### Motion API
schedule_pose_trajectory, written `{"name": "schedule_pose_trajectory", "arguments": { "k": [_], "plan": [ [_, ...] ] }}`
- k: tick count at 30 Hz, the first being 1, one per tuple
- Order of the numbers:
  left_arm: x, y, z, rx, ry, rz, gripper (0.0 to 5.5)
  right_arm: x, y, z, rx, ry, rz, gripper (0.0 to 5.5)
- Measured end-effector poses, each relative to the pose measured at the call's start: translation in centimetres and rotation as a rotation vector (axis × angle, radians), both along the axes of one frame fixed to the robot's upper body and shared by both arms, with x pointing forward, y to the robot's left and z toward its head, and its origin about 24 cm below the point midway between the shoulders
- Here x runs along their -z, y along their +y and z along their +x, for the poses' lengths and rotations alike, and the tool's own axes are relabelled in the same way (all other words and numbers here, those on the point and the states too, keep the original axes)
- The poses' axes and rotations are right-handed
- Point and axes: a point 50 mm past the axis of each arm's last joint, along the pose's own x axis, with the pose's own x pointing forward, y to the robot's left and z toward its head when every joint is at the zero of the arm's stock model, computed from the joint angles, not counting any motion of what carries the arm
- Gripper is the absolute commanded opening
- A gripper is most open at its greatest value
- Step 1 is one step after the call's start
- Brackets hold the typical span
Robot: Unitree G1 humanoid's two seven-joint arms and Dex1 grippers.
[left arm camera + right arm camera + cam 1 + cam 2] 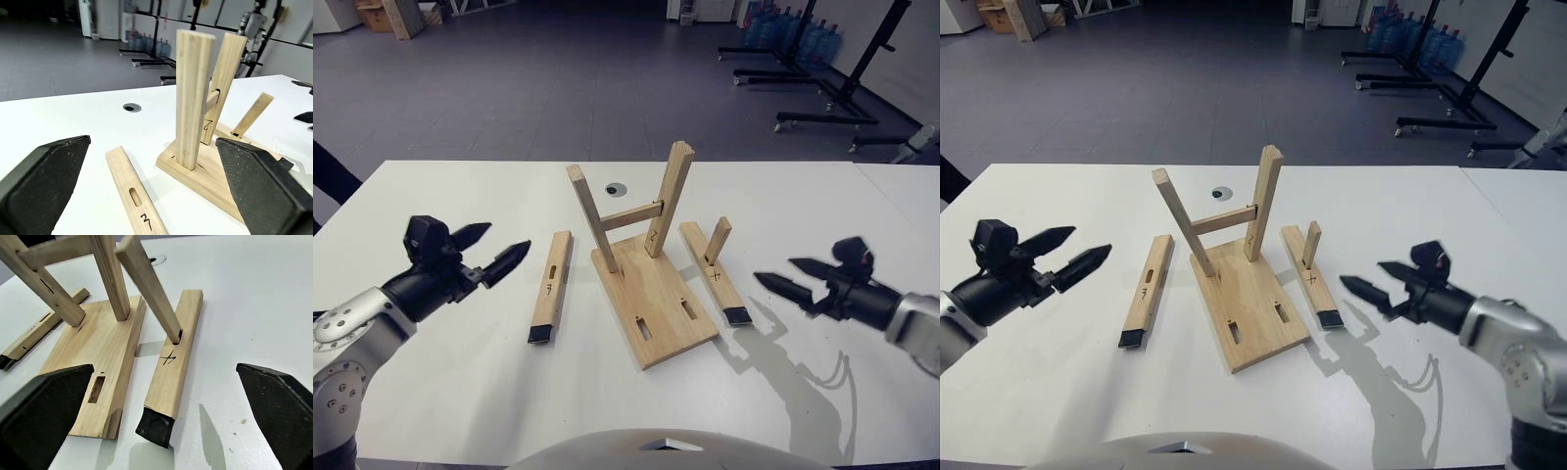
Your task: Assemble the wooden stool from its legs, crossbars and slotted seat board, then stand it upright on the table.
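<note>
The black left end effector [507,237] and right end effector [773,269] hover wide open, flanking the pale wooden slotted seat board [658,305].

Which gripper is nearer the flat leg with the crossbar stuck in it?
Right. Right gripper sits open just right of that leg; left gripper is beyond the seat board, beside the other flat leg.

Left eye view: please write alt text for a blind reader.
A seat board lies flat on a white table, two upright legs in it joined by a crossbar. Loose legs lie beside it; the open left hand and right hand hover outside.
</note>
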Motion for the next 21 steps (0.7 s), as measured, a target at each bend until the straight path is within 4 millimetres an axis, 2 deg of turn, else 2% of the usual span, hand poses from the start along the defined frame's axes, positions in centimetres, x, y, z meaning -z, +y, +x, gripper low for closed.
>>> {"name": "schedule_pose_trajectory", "arguments": {
  "k": [2,8,15,18,21],
  "plan": [
    [0.3,-0.6,0.4,-0.005,-0.003,-0.021,4.69,1.6,1.7,0.3,0.006,0.003,0.011,5.38],
    [0.5,-1.3,1.1,-0.022,-0.007,-0.02,4.69,3.8,4.8,2.4,0.087,-0.036,-0.11,5.38],
    [0.8,-1.7,1.4,-0.026,0.002,-0.009,4.69,6.1,5.6,3.4,0.175,0.004,-0.253,5.38],
    [1.0,-1.8,1.5,-0.03,0.005,-0.006,4.69,6.9,6.0,3.3,0.175,0.035,-0.274,4.76],
    [0.9,-1.8,1.8,-0.036,-0.004,-0.011,4.69,6.7,6.7,3.2,0.145,0.053,-0.289,4.25]
  ]
}}
